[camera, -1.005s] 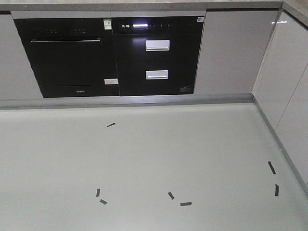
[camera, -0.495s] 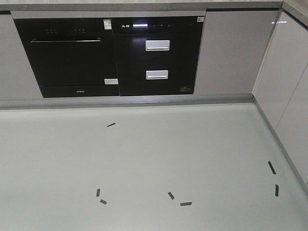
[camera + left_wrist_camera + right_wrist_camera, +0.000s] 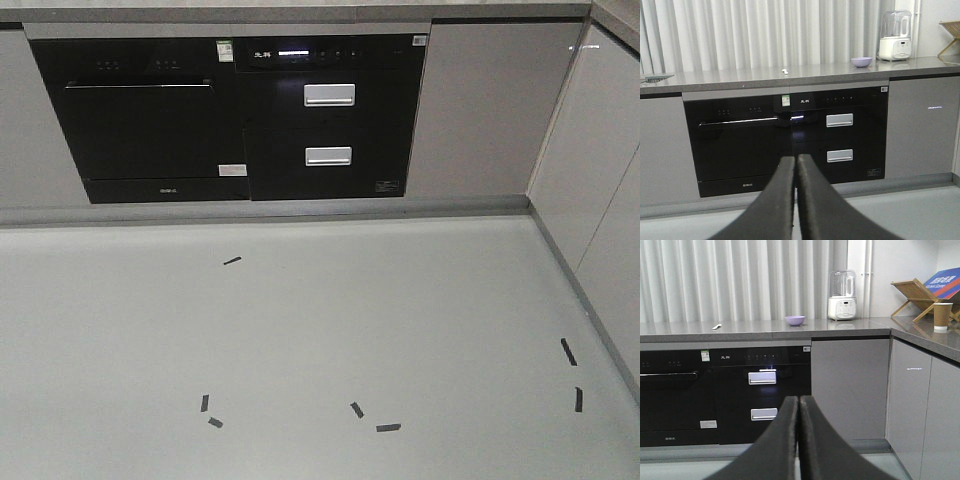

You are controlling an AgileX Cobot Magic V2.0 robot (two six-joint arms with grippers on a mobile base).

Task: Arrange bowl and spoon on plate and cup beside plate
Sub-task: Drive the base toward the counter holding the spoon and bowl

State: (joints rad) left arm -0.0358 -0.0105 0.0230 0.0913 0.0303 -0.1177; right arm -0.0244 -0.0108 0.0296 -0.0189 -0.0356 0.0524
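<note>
I see both pairs of matte black, tapering fingers pressed tip to tip: left gripper (image 3: pixel 795 160) and right gripper (image 3: pixel 798 400) are closed on nothing. The smooth round lavender bowl (image 3: pixel 795 320) and small pale spoon (image 3: pixel 717 326) sit well apart on the speckled grey countertop (image 3: pixel 755 331) — the tapered brown paper cup (image 3: pixel 942 316) stands on its side run, near a slatted wooden rack (image 3: pixel 914 294).

The right pincer (image 3: pixel 798 399) fills the lower foreground, its dark jaws pressed together. Behind it, on the grey table (image 3: pixel 755 331), lie the spoon (image 3: pixel 716 326) and the bowl (image 3: pixel 795 320) — well apart — while the cup (image 3: pixel 942 316) stands on the right-hand run, near a wooden rack (image 3: pixel 918 295).
</note>
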